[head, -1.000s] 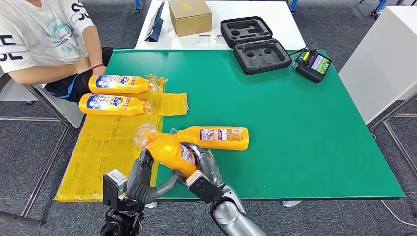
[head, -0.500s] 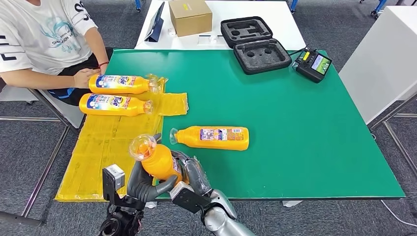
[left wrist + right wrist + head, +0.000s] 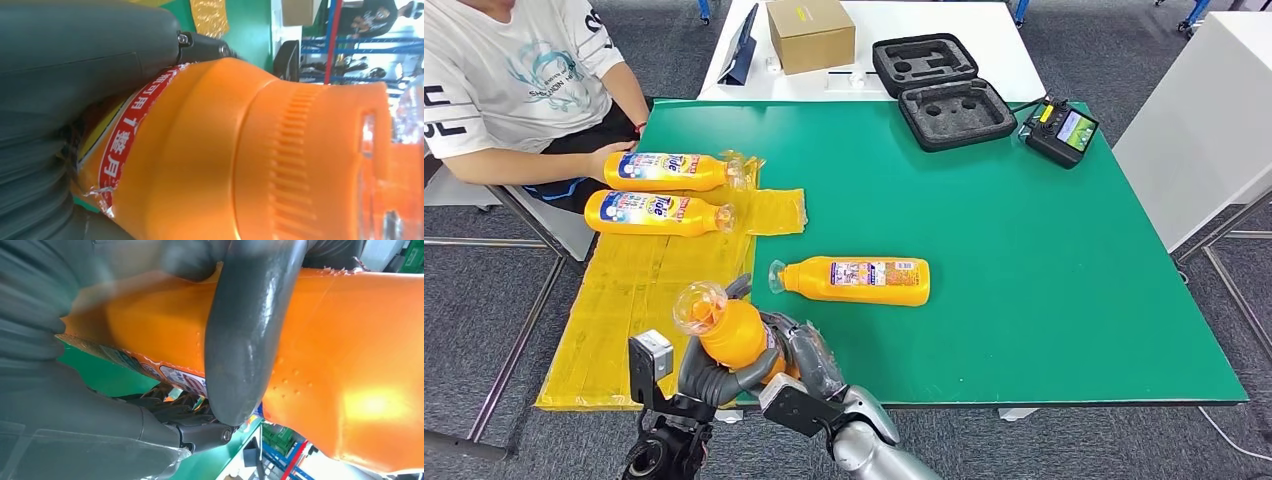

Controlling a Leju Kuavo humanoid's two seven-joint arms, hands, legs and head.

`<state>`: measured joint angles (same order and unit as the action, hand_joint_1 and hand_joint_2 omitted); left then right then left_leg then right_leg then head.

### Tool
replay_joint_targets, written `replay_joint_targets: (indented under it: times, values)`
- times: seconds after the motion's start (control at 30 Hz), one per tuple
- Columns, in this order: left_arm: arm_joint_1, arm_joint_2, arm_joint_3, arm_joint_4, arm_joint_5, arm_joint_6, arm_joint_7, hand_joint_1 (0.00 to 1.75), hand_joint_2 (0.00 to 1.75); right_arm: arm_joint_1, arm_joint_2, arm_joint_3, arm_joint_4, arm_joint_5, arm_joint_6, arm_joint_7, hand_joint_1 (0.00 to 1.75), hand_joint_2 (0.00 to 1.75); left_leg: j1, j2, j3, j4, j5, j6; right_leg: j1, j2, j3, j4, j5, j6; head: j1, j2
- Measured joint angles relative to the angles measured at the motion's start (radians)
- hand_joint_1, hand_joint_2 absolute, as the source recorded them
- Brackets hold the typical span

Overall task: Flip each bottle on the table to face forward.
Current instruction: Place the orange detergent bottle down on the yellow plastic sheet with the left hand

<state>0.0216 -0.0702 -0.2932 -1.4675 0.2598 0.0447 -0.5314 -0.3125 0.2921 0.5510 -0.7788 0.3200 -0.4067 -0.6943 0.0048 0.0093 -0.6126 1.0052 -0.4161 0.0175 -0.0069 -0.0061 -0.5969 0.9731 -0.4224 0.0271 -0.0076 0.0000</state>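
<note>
An orange bottle (image 3: pixel 729 332) with a clear cap is lifted above the table's near edge, cap tilted up and to the left. My left hand (image 3: pixel 711 375) and my right hand (image 3: pixel 809 362) both grip its body from below. Up close, the left wrist view has the bottle's neck and ribbed collar (image 3: pixel 260 150), and the right wrist view has a dark finger (image 3: pixel 245 335) wrapped over the orange body (image 3: pixel 350 365). A second bottle (image 3: pixel 854 280) lies on the green table (image 3: pixel 1024 250), back label up. Two more bottles (image 3: pixel 664 171) (image 3: pixel 656 212) lie front label up on yellow sheets.
A person (image 3: pixel 514 90) sits at the table's far left, one hand by the farthest bottle. Yellow plastic sheets (image 3: pixel 639 300) cover the left edge. At the far side sit a black foam case (image 3: pixel 942 90), a controller (image 3: pixel 1061 130) and a cardboard box (image 3: pixel 810 33).
My right hand has drawn the held bottle back toward me and leftward, its cap now pointing more upright. The person's arm has shifted beside the far bottles.
</note>
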Motion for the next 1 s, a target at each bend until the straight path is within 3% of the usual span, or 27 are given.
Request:
replay_joint_targets:
  times: [0.37,0.47,0.5,0.6,0.83,1.0]
  values:
    - [0.000,0.000,0.005,-0.001,0.001,0.035,-0.031,1.75,1.75,-0.015,0.010,0.016,0.020,-0.003,0.000,-0.001,1.74,1.75,0.000,0.000,0.000,0.000,0.000,0.000,0.000,0.000,0.000,0.000,0.000,0.000,0.000,0.000]
    - [0.002,0.000,0.007,-0.003,0.006,0.039,-0.035,1.75,1.75,-0.016,0.010,0.016,0.022,-0.001,-0.002,-0.002,0.45,1.75,0.000,0.000,0.000,0.000,0.000,0.000,0.000,0.000,0.000,0.000,0.000,0.000,0.000,0.000]
    - [0.002,0.000,0.007,-0.006,0.006,0.041,-0.036,1.75,1.75,-0.017,0.010,0.018,0.023,0.001,-0.002,-0.002,0.02,1.31,0.000,0.000,0.000,0.000,0.000,0.000,0.000,0.000,0.000,0.000,0.000,0.000,0.000,0.000]
    - [0.003,0.000,0.009,-0.014,0.003,0.055,-0.042,1.75,1.75,-0.016,0.010,0.026,0.024,0.010,-0.015,-0.002,0.00,0.00,0.000,0.000,0.000,0.000,0.000,0.000,0.000,0.000,0.000,0.000,0.000,0.000,0.000,0.000]
    - [0.004,0.000,0.014,-0.038,-0.140,0.218,-0.113,1.75,1.75,-0.010,0.009,0.043,-0.037,0.013,-0.087,-0.002,0.00,0.00,0.000,0.000,0.000,0.000,0.000,0.000,0.000,0.000,0.000,0.000,0.000,0.000,0.000,0.000]
    - [0.005,-0.003,0.019,-0.061,-0.194,0.279,-0.141,1.75,1.75,0.010,-0.010,0.053,-0.137,0.003,-0.107,0.008,0.00,0.00,0.000,0.000,0.000,0.000,0.000,0.000,0.000,0.000,0.000,0.000,0.000,0.000,0.000,0.000]
